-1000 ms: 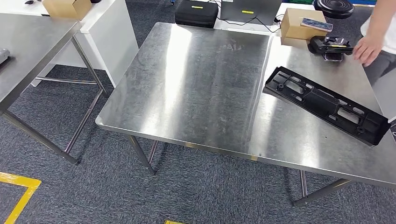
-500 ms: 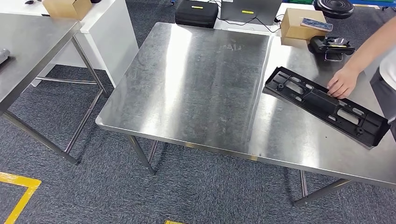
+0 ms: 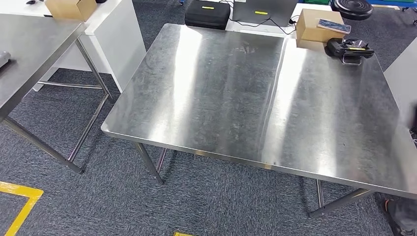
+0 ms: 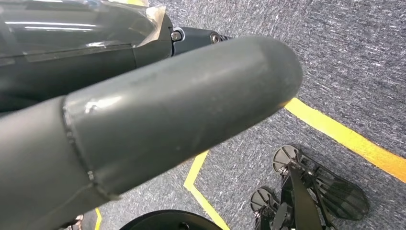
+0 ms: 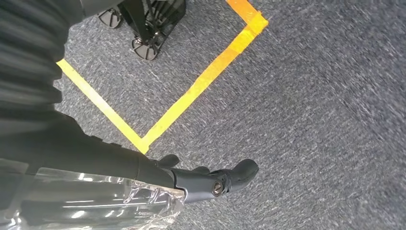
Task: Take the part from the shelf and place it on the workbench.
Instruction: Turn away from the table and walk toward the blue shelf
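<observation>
Steel workbench seen from the head view, right edge toward the near corner partly covered by a pale blurred shape, cannot tell what. Cannot tell where the part is. Cardboard box and small black device at the far right corner, details too small to read. Left hand hanging over carpet, thick grey thumb hiding the fingers, cannot tell whether clenched or released. Right hand hanging above yellow floor tape, dark fingers loosely extended, grasping nothing, partly hidden behind plastic wrap.
</observation>
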`<move>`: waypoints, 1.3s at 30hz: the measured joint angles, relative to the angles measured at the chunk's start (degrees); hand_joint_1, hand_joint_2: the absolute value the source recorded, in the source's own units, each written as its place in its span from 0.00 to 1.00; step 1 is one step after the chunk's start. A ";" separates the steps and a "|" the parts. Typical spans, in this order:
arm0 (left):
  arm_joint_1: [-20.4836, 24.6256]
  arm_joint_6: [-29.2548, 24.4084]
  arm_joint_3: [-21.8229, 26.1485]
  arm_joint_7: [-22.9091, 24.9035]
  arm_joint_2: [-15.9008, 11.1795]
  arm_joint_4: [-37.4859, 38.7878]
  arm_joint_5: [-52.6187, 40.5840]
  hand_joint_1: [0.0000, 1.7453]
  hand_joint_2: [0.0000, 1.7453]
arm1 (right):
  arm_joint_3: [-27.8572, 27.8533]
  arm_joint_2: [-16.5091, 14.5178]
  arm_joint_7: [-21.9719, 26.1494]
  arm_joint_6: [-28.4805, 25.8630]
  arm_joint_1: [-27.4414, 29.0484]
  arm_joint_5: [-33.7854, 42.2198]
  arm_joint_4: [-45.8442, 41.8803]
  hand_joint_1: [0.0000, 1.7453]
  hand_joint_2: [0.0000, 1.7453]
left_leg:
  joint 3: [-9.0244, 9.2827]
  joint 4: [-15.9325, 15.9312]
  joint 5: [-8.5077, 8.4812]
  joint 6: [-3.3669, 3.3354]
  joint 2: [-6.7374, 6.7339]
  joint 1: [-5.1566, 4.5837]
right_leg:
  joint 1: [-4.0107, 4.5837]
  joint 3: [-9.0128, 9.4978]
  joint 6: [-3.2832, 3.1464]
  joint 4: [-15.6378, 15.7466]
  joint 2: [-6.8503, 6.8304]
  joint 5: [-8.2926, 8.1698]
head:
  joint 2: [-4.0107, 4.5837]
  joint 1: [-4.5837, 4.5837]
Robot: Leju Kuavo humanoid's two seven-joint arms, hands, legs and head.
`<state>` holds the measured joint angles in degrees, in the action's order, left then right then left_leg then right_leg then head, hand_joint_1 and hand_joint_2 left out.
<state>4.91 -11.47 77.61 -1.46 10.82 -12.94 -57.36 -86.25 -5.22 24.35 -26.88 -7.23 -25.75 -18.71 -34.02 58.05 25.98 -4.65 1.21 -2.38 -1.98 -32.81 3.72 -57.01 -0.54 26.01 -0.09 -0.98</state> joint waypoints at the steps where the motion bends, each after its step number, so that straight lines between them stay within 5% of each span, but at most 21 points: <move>1: 0.00 0.08 0.00 -0.03 -0.03 0.00 0.00 0.00 0.00 | 0.38 -0.10 -0.13 0.01 0.00 -0.36 0.09 0.00 1.00 | 0.01 0.09 0.02 -0.13 0.00 -0.03 | -0.05 0.06 0.12 0.02 0.00 -0.04 | 0.00 -0.01; 5: 0.01 0.16 -0.01 -0.03 -0.08 -0.01 0.16 0.00 0.00 | 1.82 -0.32 -1.09 -0.13 -0.01 -1.33 0.35 0.00 1.00 | 0.28 -0.54 -0.82 -0.96 -0.14 0.39 | 0.06 -0.18 0.41 -1.12 0.04 1.01 | 0.00 0.02; 8: 0.01 0.22 -0.02 0.36 -0.12 -0.04 0.18 0.00 0.00 | 2.35 -0.34 -2.00 -0.72 0.00 -1.42 0.52 0.00 1.00 | -0.06 -0.89 -1.47 -1.46 -0.33 0.78 | 0.24 -3.69 -0.68 -10.51 0.14 6.92 | 0.00 0.35; 10: 0.01 0.27 -0.02 0.63 -0.14 -0.05 0.18 0.00 0.00 | 2.65 -0.35 -2.44 -1.15 0.08 -1.42 0.64 0.00 1.00 | -0.61 -0.86 -1.82 -1.44 -0.34 0.72 | 0.39 -5.34 -0.73 -16.29 0.22 9.61 | 0.00 0.40; 11: 0.01 0.27 -0.02 0.71 -0.14 -0.05 0.19 0.00 0.00 | 2.87 -0.33 -2.54 -1.33 0.10 -1.43 0.68 0.00 1.00 | -0.89 -0.85 -2.05 -1.33 -0.33 0.70 | 0.50 -4.55 -0.46 -16.03 0.25 9.55 | 0.00 0.42; 13: 0.02 0.23 -0.01 0.78 -0.13 -0.07 0.27 0.00 0.00 | 3.38 -0.27 -2.66 -1.55 0.03 -1.56 0.70 0.00 1.00 | -1.39 -0.78 -2.55 -0.98 -0.32 0.70 | 0.64 0.52 0.10 -8.87 0.27 7.60 | 0.00 0.42; 15: 0.04 0.09 0.00 0.76 -0.07 -0.07 0.38 0.00 0.00 | 3.88 -0.17 -2.76 -1.63 -0.08 -1.74 0.70 0.00 1.00 | -1.70 -0.61 -3.04 -0.41 -0.31 0.64 | 0.98 5.58 -0.10 -1.24 0.39 5.45 | 0.00 0.29; 16: 0.05 0.01 0.00 0.75 -0.04 -0.08 0.40 0.00 0.00 | 4.06 -0.12 -2.80 -1.66 -0.08 -1.80 0.70 0.00 1.00 | -1.77 -0.46 -3.24 -0.12 -0.29 0.63 | 1.13 6.55 -0.46 0.58 0.47 4.94 | 0.00 0.25; 20: 0.00 -0.32 0.01 0.78 -0.05 -0.20 0.38 0.00 0.00 | 4.78 0.01 -3.07 -1.70 -0.06 -2.01 0.76 0.00 1.00 | -2.50 0.38 -2.75 1.45 -0.28 1.01 | 0.86 5.57 -2.57 1.40 0.39 3.63 | 0.00 0.16; 23: -0.04 -0.49 0.02 0.95 -0.09 -0.26 0.31 0.00 0.00 | 5.19 0.08 -3.51 -1.71 0.01 -2.46 0.83 0.00 1.00 | -4.74 8.22 5.06 2.99 -0.43 1.98 | 0.47 4.20 -3.90 1.48 0.02 2.21 | 0.00 -0.10; 25: -0.03 -0.51 0.02 1.04 -0.08 -0.26 0.26 0.00 0.00 | 5.45 0.08 -3.78 -1.71 0.14 -2.68 0.86 0.00 1.00 | -5.74 14.65 8.56 3.94 -0.47 2.76 | 0.45 3.17 -3.77 1.34 -0.22 1.38 | 0.00 -0.14; 27: -0.03 -0.52 0.02 1.10 -0.08 -0.28 0.23 0.00 0.00 | 5.78 0.08 -4.03 -1.71 0.20 -2.83 0.90 0.00 1.00 | -3.19 14.08 7.15 4.58 -0.62 3.45 | 0.28 2.26 -3.31 1.04 -0.34 0.66 | 0.00 -0.16; 29: 0.01 -0.53 0.02 1.12 -0.09 -0.33 0.20 0.00 0.00 | 6.14 0.08 -4.30 -1.72 0.23 -3.03 0.92 0.00 1.00 | 2.81 6.21 4.67 4.89 -0.80 3.94 | 0.10 1.56 -2.73 0.65 -0.36 0.13 | 0.00 -0.21; 31: 0.06 -0.54 0.01 1.12 -0.08 -0.35 0.16 0.00 0.00 | 6.40 0.06 -4.51 -1.74 0.18 -3.23 0.93 0.00 1.00 | 6.94 -0.23 4.16 4.64 -0.76 3.82 | 0.16 1.14 -1.92 0.45 -0.41 -0.40 | 0.00 -0.15; 35: 0.09 -0.57 -0.01 1.19 -0.14 -0.38 -0.09 0.00 0.00 | 6.53 0.04 -5.12 -2.03 0.12 -3.30 0.95 0.00 1.00 | 6.54 -2.06 3.23 2.56 -0.86 3.08 | 0.19 0.49 -0.05 0.45 -0.42 -1.11 | 0.00 -0.26; 37: 0.13 -0.46 -0.02 1.20 -0.15 -0.40 -0.37 0.00 0.00 | 6.55 0.02 -5.89 -2.52 0.20 -3.28 0.98 0.00 1.00 | 5.50 -2.69 1.98 1.22 -1.11 3.01 | 0.23 -1.00 -0.42 -2.91 -0.28 2.02 | 0.00 -0.13; 39: 0.13 -0.17 -0.03 1.22 -0.18 -0.42 -0.65 0.00 0.00 | 6.56 -0.04 -6.90 -3.21 0.28 -3.22 1.02 0.00 1.00 | 4.18 -2.68 1.02 0.64 -1.23 2.64 | 0.24 -3.34 -1.16 -10.16 -0.13 6.91 | 0.00 -0.02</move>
<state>5.05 -11.64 77.58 -0.25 10.64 -13.35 -58.01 -79.69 -5.26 17.45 -30.09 -6.96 -28.97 -17.69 -29.84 55.37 27.01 -4.01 -0.03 0.26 -1.73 -36.15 2.57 -67.17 -0.67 32.92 -0.09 -1.01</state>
